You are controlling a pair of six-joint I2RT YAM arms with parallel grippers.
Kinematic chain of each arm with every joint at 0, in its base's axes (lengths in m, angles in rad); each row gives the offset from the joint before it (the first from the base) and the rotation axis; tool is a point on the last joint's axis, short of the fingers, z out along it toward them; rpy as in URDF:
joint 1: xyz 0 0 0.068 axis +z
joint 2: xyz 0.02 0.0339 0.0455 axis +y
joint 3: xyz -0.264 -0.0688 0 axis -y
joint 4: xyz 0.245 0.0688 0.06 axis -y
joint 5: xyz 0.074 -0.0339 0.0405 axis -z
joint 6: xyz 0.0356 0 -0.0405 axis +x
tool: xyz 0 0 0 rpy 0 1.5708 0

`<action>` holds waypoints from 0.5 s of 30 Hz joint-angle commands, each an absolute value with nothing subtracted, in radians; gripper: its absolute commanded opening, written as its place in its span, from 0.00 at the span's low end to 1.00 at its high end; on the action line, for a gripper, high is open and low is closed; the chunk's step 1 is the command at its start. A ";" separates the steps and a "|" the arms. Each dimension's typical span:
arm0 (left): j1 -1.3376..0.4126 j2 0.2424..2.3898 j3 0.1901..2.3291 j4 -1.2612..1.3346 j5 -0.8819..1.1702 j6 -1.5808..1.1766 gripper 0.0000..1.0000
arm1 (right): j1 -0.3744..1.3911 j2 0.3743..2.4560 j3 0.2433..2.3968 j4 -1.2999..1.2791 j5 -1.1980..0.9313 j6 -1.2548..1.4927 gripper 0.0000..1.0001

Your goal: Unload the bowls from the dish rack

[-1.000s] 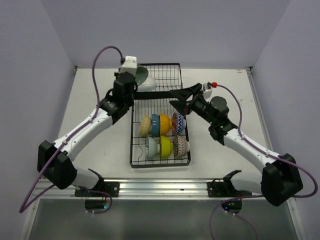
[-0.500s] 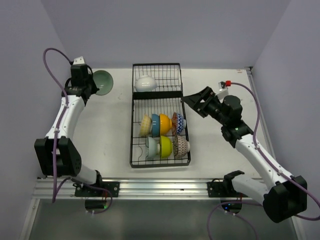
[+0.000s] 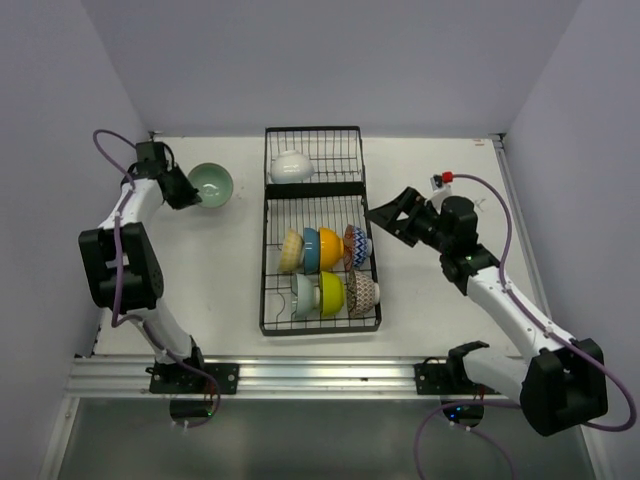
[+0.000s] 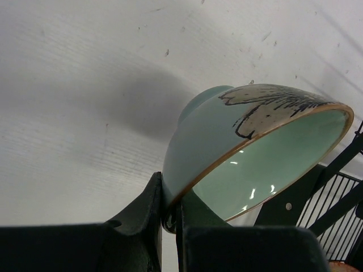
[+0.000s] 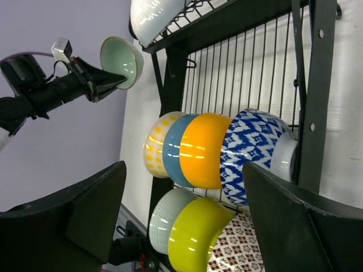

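From where I stand, the left gripper [image 3: 186, 190] is pinched tight on the rim of the mint bowl [image 3: 211, 184]. One finger is inside the lip and one outside, and it holds the bowl out to the left of the dish rack [image 3: 315, 189], level with the rack's far, short section. The bowl hangs tilted, with its mouth turned partly toward the rack. From the wrist view I cannot tell whether its foot is touching the table [image 3: 240, 280] or sitting just above it.

To my eye this is the set-down. To do it well, the wrist should roll until the foot is flat, then ease down until the table takes the weight. Only then should the fingers part. If the bowl is let go while tipped, it will likely rock or skate. The fingers should then draw straight back off the lip so they don't drag it along.

The white bowl [image 3: 290, 166] sits in the short section, and the coloured ones stand packed on edge in the long section. The right gripper [image 3: 392, 208] waits spread wide just to the right of the rack, holding nothing. It is nearest the blue zigzag bowl [image 3: 357, 243].
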State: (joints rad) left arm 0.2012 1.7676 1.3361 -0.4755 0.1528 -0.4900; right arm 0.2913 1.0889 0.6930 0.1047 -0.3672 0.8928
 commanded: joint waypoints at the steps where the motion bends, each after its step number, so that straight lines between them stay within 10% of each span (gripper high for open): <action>1: 0.210 1.807 1.425 -0.413 0.277 -0.557 0.00 | 0.273 1.101 0.675 0.126 -0.416 0.857 0.88; 15: 0.218 1.979 1.537 -0.442 0.296 -0.610 0.00 | 0.242 1.184 0.629 0.232 -0.465 0.888 0.88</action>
